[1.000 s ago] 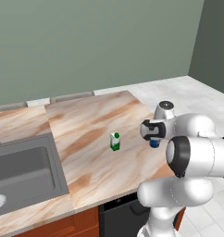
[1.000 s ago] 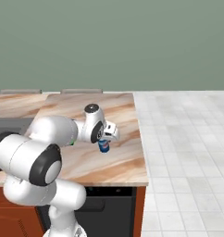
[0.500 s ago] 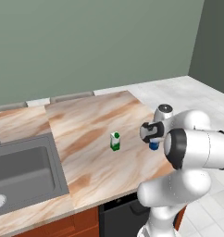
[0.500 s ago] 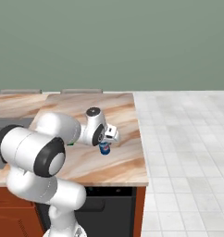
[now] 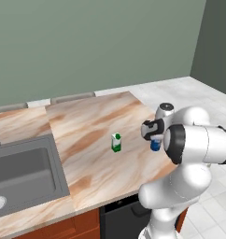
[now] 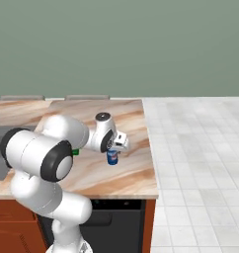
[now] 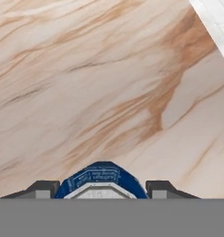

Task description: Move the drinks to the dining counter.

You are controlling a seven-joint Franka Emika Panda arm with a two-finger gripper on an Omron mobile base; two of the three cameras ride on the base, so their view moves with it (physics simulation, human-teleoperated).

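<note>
Blue aluminium can with white label (image 6: pixel 112 157) held between the closed tips of the two-finger gripper (image 7: pixel 101 189), low over the beige-brown marble-patterned dining counter (image 5: pixel 91 140), near its right edge. White carton with green base and top (image 5: pixel 116 142) standing upright farther left on the same slab. Likely risk: releasing too high or tilted, tipping the can toward the nearby edge.
</note>
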